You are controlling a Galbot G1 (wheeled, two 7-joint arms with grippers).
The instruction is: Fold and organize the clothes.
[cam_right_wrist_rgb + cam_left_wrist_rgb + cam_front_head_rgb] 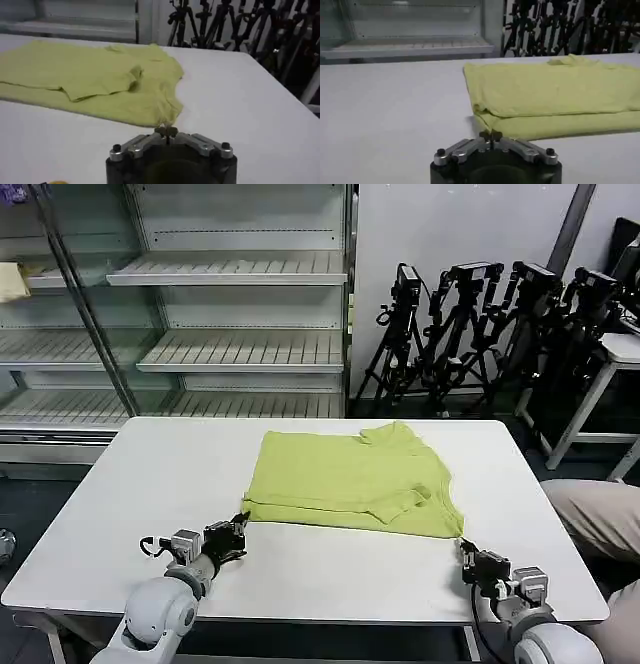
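- Shirt [350, 479] lies folded flat on the white worktop [130, 514], just ahead of both tools and between them; its near edge runs from the left tool [240, 534] across to the right tool [466, 552].
- Left tool sits low over the worktop with its tips pressed together, right at the shirt's near left corner. I cannot tell from the pictures whether any cloth is caught between the tips.
- Right tool is also closed, tip against tip, at the shirt's near right corner, where the cloth comes to a small point just in front of it. Here too a hold on the cloth is not certain.
- Risk, in my judgement: if one tool holds only a thin bit of hem, or nothing, a lift or a pull would take up one corner alone, and the fold would skew or open.
- Second risk: the soft cloth may drag on the worktop and bunch, because the layers under the top one are loose.
- Third risk: both tools are close to the worktop, so a move further down could press the tips into it.
- Left wrist view shows the shirt [555, 95] with a doubled layer at the near edge, just ahead of the left tool [490, 135].
- Right wrist view shows the shirt [90, 80] with a folded-in sleeve on top and a wrinkled edge by the right tool [166, 131].
- Head view gives both tools together and the shirt's whole outline.
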